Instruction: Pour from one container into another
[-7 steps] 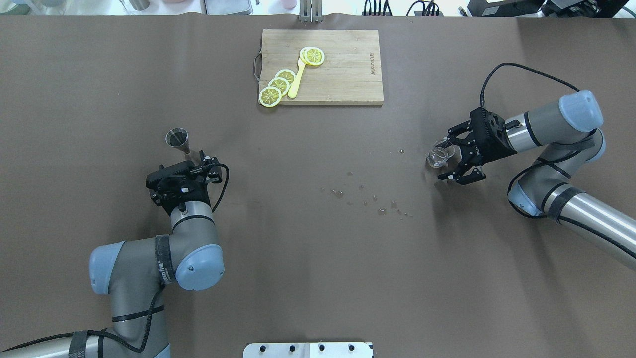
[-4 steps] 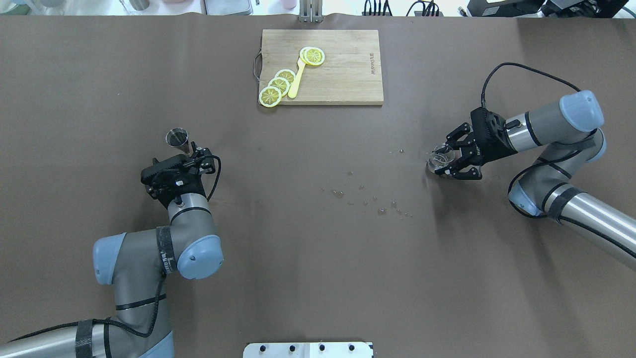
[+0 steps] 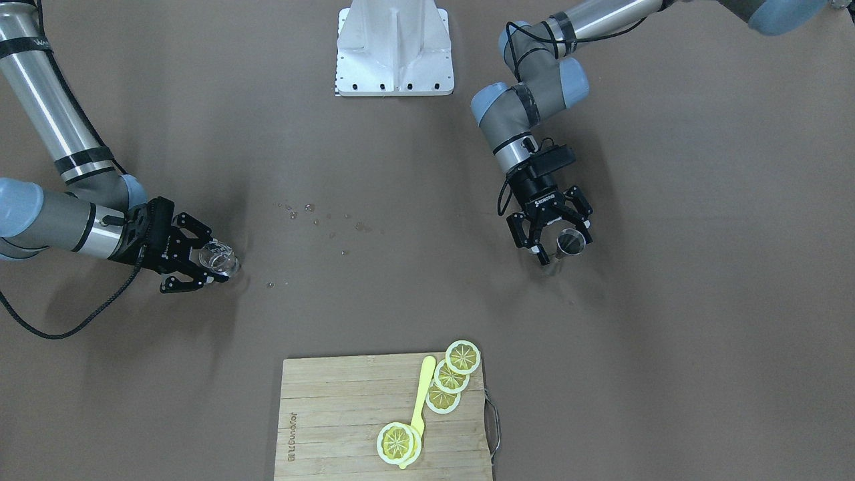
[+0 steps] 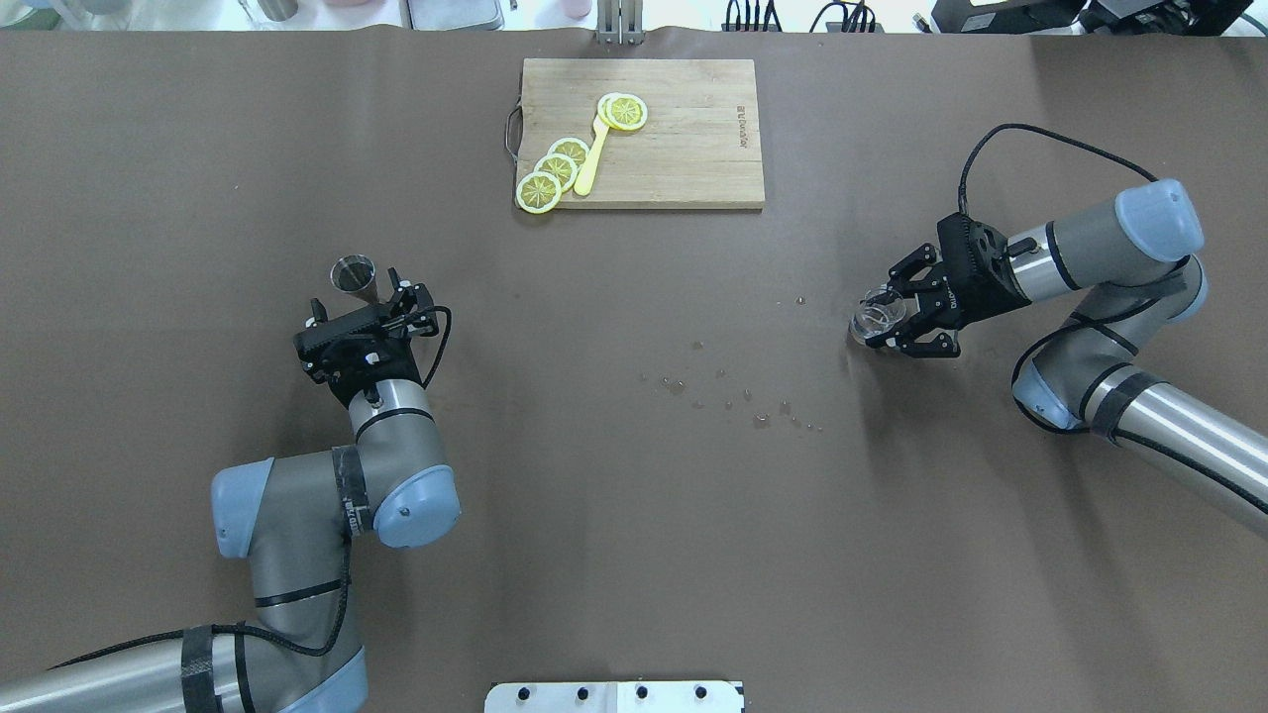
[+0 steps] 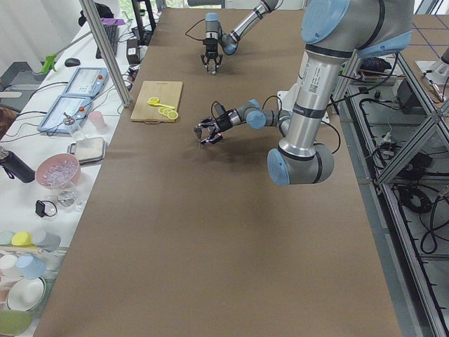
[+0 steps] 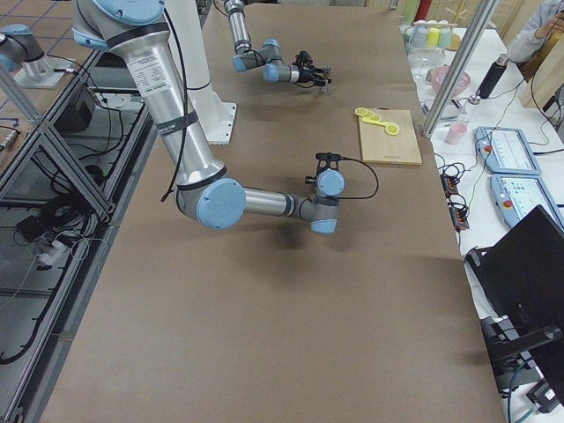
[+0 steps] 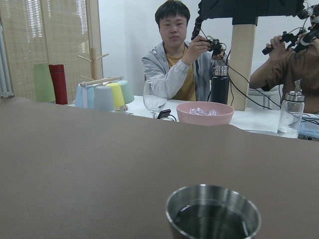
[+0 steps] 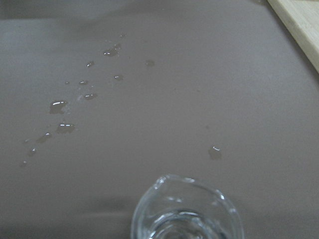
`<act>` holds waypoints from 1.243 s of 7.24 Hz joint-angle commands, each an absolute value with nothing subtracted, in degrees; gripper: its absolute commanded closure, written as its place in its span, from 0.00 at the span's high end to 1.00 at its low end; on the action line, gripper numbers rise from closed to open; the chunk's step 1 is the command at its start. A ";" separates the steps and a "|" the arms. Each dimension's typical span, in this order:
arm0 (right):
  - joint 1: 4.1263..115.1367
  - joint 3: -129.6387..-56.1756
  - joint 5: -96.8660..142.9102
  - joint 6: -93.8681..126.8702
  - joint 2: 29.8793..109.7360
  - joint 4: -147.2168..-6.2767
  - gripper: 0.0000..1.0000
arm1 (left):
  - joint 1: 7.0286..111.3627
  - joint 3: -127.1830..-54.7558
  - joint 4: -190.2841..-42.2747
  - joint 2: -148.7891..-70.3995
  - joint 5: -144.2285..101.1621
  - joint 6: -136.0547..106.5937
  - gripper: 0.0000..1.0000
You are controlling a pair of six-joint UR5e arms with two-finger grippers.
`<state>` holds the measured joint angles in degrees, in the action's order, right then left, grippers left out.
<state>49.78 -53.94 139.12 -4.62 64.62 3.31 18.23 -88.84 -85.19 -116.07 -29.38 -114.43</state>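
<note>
L gripper: fingers spread either side of upright steel jigger, liquid inside; contact unclear. R gripper: fingers pinching small clear glass at table level, well apart from jigger. Water drops on table btwn them.

White capitals on the black body of the left gripper spelled ROBOTIQ, clearest in the front-facing view. The right gripper bore similar white print, too small to read with certainty. A brand mark was burnt along one short edge of the cutting board — it began with something like "Joy", the rest unclear. Bands on the arms carried print too blurred to read.
</note>
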 commanded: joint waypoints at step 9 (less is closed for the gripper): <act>57.48 -59.84 138.43 -9.94 63.02 -3.33 0.00 | 16.26 -85.43 -76.29 -117.42 -22.41 -127.18 0.89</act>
<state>56.86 -58.80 138.49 -9.76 63.33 -1.69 16.60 -85.46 -76.39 -117.39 -22.42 -126.78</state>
